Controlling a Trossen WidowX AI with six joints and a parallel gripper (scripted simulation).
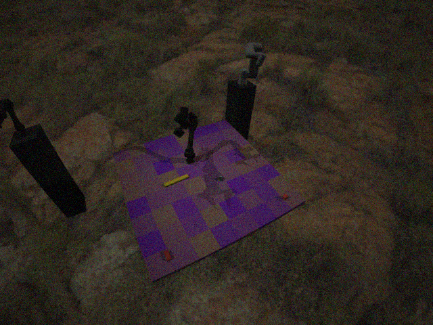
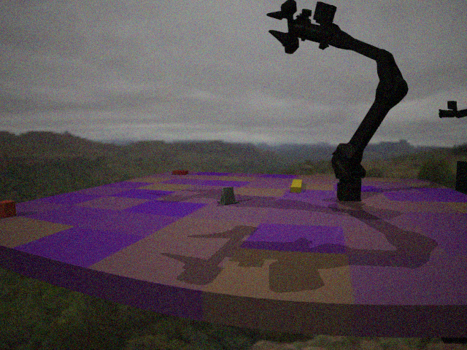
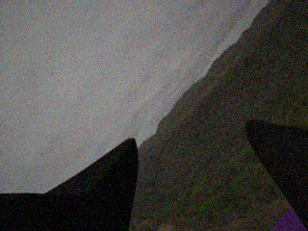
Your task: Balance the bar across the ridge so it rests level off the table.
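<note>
The yellow bar (image 1: 176, 180) (image 2: 296, 185) lies flat on the table (image 1: 139, 185) (image 2: 233, 280), near the arm's base. The ridge, a small grey-green block with a narrower top (image 1: 220, 179) (image 2: 227, 196), stands on the table apart from the bar, with nothing on it. My gripper (image 2: 268, 22) (image 3: 192, 137) is open and empty, high above the table. In the wrist view both dark fingers stand wide apart, with sky and hillside between them. In the top view the fingers are too dark to make out.
A red block (image 1: 167, 255) (image 2: 179, 172) lies near one table corner, another red block (image 1: 285, 196) (image 2: 7, 208) near another corner. Beyond the table stand two dark pillars (image 1: 49, 171) (image 1: 240, 106), each with an arm on top. The arm's shadow crosses the table.
</note>
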